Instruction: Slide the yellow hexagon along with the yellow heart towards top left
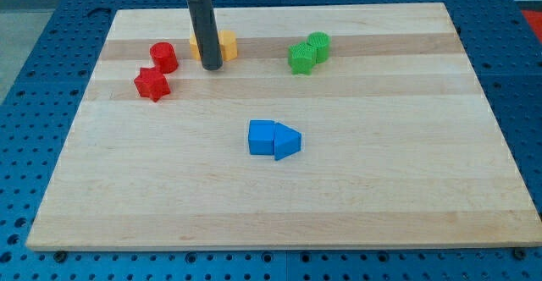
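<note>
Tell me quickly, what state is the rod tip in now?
My tip: no gripper, holds nothing; it sits in front of the yellow blocks, partly hiding them.

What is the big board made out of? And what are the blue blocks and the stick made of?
The board looks like pale wood with a smooth finish: grain lines and plank stripes run across it. The two blue blocks look like matte plastic, plain solid colour with little shine, though painted wood is possible. My rod is dark and smooth, perhaps metal or plastic; my tip rests at the yellow blocks.

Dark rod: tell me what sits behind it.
Behind the dark rod, yellow blocks show on both sides. Their middles are covered, so shapes are unclear. My tip rests before them.
</note>
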